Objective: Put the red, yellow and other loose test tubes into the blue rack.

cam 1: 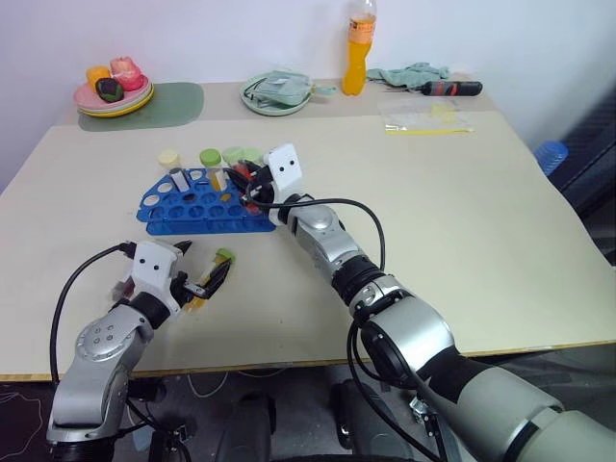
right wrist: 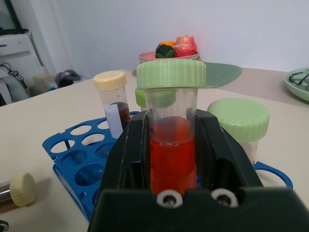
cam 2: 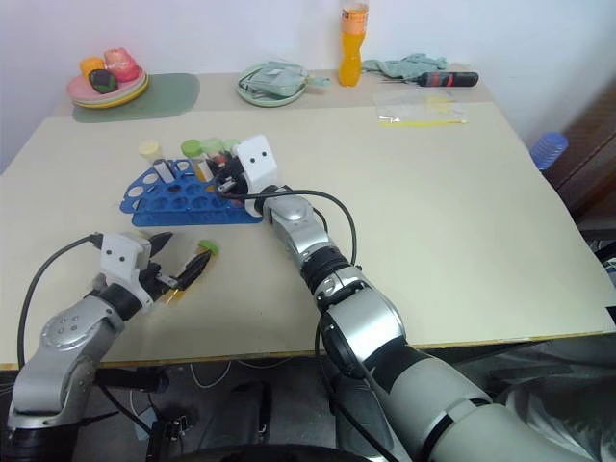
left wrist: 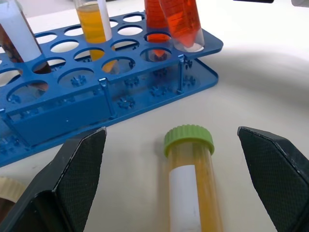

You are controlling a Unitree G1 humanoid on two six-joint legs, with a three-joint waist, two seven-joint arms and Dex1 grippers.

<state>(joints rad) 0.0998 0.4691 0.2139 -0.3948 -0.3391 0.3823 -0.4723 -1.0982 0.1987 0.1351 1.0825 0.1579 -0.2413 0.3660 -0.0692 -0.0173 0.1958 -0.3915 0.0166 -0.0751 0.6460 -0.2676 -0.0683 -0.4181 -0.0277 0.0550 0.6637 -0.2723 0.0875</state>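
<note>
A beige table (cam 1: 462,241) seen from above the robot's arms. The blue rack (cam 1: 197,204) sits left of centre, toward the far half of the table.

The right gripper (cam 1: 252,188) reaches across to the right end of the rack, its fingers clamped on the red test tube (right wrist: 173,145), which has a green cap and stands upright. In the left wrist view the tube's tip sits in a hole at the rack's right end, so it looks partly seated but not yet let go.

Other tubes already stand in the rack: a dark brown tube with a cream cap (right wrist: 114,101) toward the left, and a yellow-orange tube (left wrist: 92,21) near the middle.

The left gripper (cam 1: 204,277) hovers low over the near left part of the table, in front of the rack, with its jaws spread wide and nothing held. Between its fingers, flat on the table, lies the yellow test tube (left wrist: 191,188) with a green cap and white label, its cap pointing toward the rack. The fingers flank it without touching.

A cream-capped tube (right wrist: 19,189) also lies loose on the table in front of the rack, just left of the left gripper.

Judged from this, the task is roughly midway: the red tube needs releasing, and the yellow tube and the loose cream-capped one still need racking.
</note>
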